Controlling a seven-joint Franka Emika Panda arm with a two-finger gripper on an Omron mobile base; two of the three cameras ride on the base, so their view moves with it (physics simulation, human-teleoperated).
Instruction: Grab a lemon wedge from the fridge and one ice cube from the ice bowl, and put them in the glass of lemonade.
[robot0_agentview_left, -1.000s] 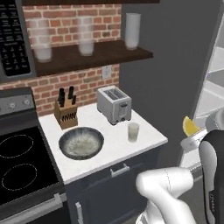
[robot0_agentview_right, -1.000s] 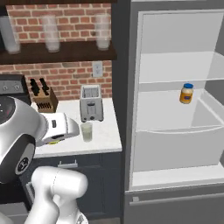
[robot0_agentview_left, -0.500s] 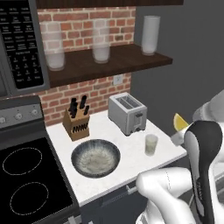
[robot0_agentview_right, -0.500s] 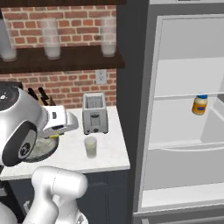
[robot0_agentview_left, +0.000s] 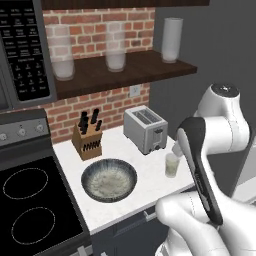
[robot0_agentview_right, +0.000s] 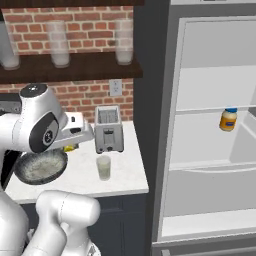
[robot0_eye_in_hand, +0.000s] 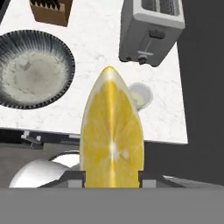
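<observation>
Pincer (robot0_eye_in_hand: 111, 175) closed on the lemon wedge (robot0_eye_in_hand: 112, 131), gripped at its lower end between the two dark fingers; the cut face is turned to the hand camera, point up. In the right base view a bit of yellow (robot0_agentview_right: 70, 147) peeks from under the hand, which hangs over the counter (robot0_agentview_right: 80, 177) at the far right edge of the ice bowl.

Below the wedge in the hand view: the glass of lemonade (robot0_eye_in_hand: 141, 95), partly hidden behind the wedge's right edge, pale liquid inside. It stands upright on the white marble counter, just in front of the toaster (robot0_agentview_left: 145, 129), apart from it.

Ice bowl (robot0_agentview_left: 109, 180) to the left of the glass, wide and dark with a speckled whitish inside; a small pale cube-like shape (robot0_eye_in_hand: 26, 65) lies in it. Knife block (robot0_agentview_left: 88, 137) beyond the bowl, against the brick wall (robot0_agentview_left: 107, 102).

Three tall frosted glasses (robot0_agentview_left: 115, 47) on the dark wooden shelf (robot0_agentview_left: 125, 70) above. Black stovetop (robot0_agentview_left: 30, 210) at far left.

Fridge (robot0_agentview_right: 210, 125) to the right of the counter, open, pale shelves showing; a small orange jar (robot0_agentview_right: 228, 119) with a blue lid stands on its middle shelf.
</observation>
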